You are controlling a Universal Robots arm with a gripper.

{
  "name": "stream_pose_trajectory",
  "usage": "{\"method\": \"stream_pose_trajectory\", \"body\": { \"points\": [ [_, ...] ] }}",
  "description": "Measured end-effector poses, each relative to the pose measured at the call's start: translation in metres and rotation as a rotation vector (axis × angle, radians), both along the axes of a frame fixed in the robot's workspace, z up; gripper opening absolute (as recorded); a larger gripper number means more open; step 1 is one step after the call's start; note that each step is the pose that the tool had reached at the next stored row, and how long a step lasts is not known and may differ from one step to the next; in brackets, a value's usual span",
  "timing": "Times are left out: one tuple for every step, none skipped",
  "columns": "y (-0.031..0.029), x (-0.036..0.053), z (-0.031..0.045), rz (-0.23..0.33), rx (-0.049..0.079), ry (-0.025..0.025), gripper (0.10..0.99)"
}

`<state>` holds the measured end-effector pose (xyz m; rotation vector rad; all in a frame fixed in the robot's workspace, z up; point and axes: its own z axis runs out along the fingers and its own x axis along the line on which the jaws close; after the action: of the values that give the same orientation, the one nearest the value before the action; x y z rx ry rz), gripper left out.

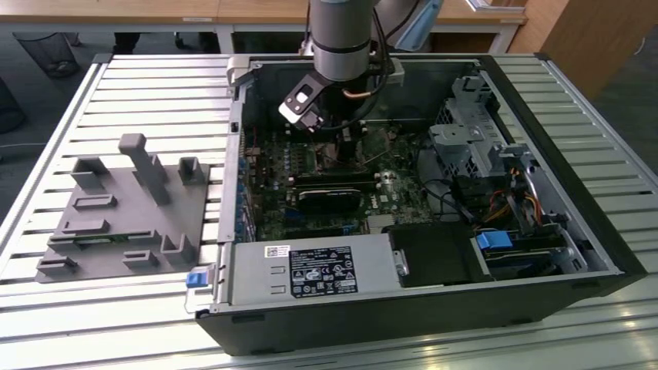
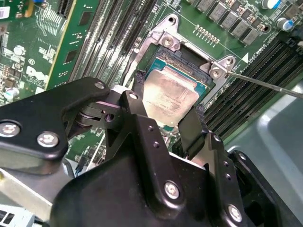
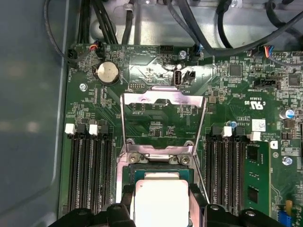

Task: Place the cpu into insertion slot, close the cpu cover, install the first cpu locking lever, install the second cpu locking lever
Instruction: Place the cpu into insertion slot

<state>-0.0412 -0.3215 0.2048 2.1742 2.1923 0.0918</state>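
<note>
In both wrist views the cpu (image 2: 173,90) (image 3: 161,203), a small square chip with a silvery-tan face, sits between two black fingers (image 2: 137,101). My gripper (image 2: 169,94) (image 3: 161,198) is shut on it, at the insertion slot (image 2: 187,59) (image 3: 158,168) on the green board; I cannot tell whether the chip is fully seated. The cpu cover (image 3: 142,98), a silver frame with a square window, stands swung open beyond the slot. A thin wire locking lever (image 2: 265,82) (image 3: 201,142) sticks out beside the slot, unlatched. In the exterior view the gripper (image 1: 308,123) is deep inside the computer case.
Long black memory slots (image 3: 90,175) (image 3: 227,175) flank the socket. A coin battery (image 3: 107,72) and dark cables (image 3: 189,23) lie beyond the cover. The case holds a power supply (image 1: 308,270) and drive cage (image 1: 473,131). A grey fixture plate (image 1: 123,208) lies at the exterior view's left.
</note>
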Motion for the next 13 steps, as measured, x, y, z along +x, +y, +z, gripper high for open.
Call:
{"method": "stream_pose_trajectory", "body": {
  "points": [
    [0.0, -0.0002, -0.0011, -0.002, 0.0, 0.0, 0.541],
    [0.0001, -0.0003, -0.002, -0.002, 0.0, 0.0003, 0.541],
    [0.0001, -0.0003, -0.003, -0.003, 0.0, 0.0005, 0.541],
    [0.0001, -0.0003, -0.0037, -0.003, 0.0, 0.0007, 0.541],
    [0.0001, -0.0003, -0.0043, -0.003, 0.0, 0.0009, 0.541],
    [0.0001, -0.0004, -0.0048, -0.003, 0.0, 0.001, 0.541],
    [0.0001, -0.0005, -0.0052, -0.004, 0.0, 0.001, 0.541],
    [0.0001, -0.0006, -0.0055, -0.004, 0.0, 0.001, 0.541],
    [0.0001, -0.0006, -0.0058, -0.004, 0.0, 0.001, 0.541],
    [0.0001, -0.0006, -0.0062, -0.004, 0.0, 0.001, 0.541],
    [0.0002, -0.0006, -0.0066, -0.004, 0.0, 0.001, 0.541],
    [0.0002, -0.0006, -0.0069, -0.004, 0.0, 0.001, 0.541],
    [0.0002, -0.0006, -0.0073, -0.005, 0.0, 0.0009, 0.541]
  ]
}}
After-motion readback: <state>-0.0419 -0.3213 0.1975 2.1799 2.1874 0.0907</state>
